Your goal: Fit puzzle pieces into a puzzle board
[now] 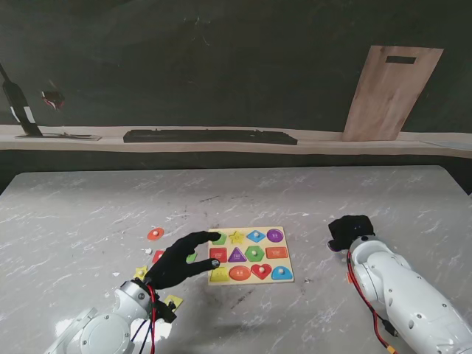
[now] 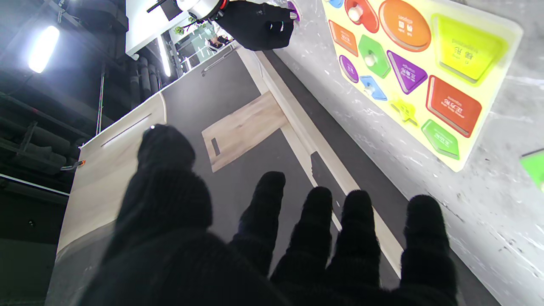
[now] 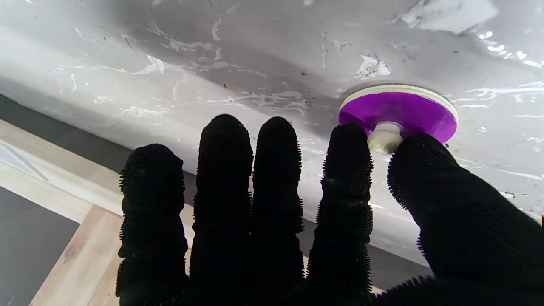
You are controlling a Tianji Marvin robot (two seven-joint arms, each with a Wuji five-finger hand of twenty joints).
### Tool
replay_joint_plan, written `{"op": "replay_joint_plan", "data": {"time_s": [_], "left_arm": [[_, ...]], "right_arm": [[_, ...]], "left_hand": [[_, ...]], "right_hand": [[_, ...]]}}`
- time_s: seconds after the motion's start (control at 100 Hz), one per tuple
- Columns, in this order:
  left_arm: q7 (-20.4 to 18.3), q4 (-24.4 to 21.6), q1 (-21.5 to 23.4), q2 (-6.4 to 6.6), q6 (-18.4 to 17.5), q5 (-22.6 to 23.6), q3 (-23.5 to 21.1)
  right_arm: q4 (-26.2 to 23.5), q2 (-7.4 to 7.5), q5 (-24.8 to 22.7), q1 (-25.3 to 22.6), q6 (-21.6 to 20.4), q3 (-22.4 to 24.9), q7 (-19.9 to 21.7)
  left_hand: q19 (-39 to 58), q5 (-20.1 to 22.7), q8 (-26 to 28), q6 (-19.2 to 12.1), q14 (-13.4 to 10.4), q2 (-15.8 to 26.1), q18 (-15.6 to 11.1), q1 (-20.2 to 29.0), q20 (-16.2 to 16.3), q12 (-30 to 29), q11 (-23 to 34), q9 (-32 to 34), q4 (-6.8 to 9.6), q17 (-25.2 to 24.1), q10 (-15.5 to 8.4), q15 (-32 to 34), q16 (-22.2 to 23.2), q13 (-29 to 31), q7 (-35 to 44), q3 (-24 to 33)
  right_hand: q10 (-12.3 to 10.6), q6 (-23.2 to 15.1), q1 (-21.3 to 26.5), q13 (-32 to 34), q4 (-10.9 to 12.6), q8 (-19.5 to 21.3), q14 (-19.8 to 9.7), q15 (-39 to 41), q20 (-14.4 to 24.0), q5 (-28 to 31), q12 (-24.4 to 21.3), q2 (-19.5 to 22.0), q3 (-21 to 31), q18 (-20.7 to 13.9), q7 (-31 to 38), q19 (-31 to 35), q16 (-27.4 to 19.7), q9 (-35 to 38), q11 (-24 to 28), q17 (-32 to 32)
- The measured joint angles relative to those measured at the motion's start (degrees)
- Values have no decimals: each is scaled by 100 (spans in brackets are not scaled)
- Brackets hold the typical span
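Observation:
The yellow puzzle board [image 1: 288, 263] lies at the table's middle; its heart [image 1: 260, 270], hexagon and diamond pieces show white knobs. In the left wrist view the board [image 2: 508, 32] shows coloured recesses. My left hand [image 1: 179, 260] hovers at the board's left edge, open, fingers spread, nothing in it. My right hand [image 1: 349, 231] is down on the table to the right of the board. Its thumb and index finger pinch the white knob of a purple round piece [image 3: 397, 111], which lies flat on the table.
Loose pieces lie left of the board: an orange round one [image 1: 155, 234], a red one [image 1: 158, 255], yellow ones [image 1: 174, 300] and a green one [image 2: 534, 166] by my left hand. A wooden panel [image 1: 391, 92] leans on the back wall; a black bar [image 1: 210, 136] lies on the ledge.

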Motion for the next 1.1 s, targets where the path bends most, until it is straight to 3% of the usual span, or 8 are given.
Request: {"op": "replay_joint_plan", "data": {"time_s": [0.21,0.39,0.6,0.9,1.1], "left_arm": [[-2,3,-3,-1,4,-11,2],[-2,4,-2,-2,3,-10,2],[0,4,0,-2,1,-9,2],[15,3,11,-3,-35,-9,-7],[22,-2,29,-4,-57,-8,-22]], "right_arm": [[-21,-16,136,-46,28,54,4],[-33,-57,373,-86,97,106,-21],[159,-137,592,-88,131,102,-542],[114,-176,654,-70,-53,101,-749],[96,-213,1105,279,-176,-383,-725]], "left_hand": [[0,0,0,0,0,1,0,0,0,0,0,0,0,0,0,0,0,0,0,0],[0,0,0,0,0,18,0,0,0,0,0,0,0,0,0,0,0,0,0,0],[0,0,0,0,0,60,0,0,0,0,0,0,0,0,0,0,0,0,0,0],[0,0,-1,0,0,61,0,0,0,0,0,0,0,0,0,0,0,0,0,0],[0,0,-1,0,0,61,0,0,0,0,0,0,0,0,0,0,0,0,0,0]], "right_hand": [[-3,114,47,68,-17,-74,2,3,1,-1,-12,-161,251,0,183,2,0,136,1,56],[60,639,219,419,-84,-374,25,25,4,413,-70,-577,684,89,231,68,0,554,3,352],[160,758,276,763,-84,-550,62,119,93,696,-84,-1097,981,158,224,147,0,800,77,704],[170,811,282,944,-84,-552,63,145,158,767,-85,-1221,1092,223,224,258,0,966,131,918],[173,811,283,946,-84,-552,63,183,179,767,-124,-1221,1098,233,224,273,0,966,132,964]]}}
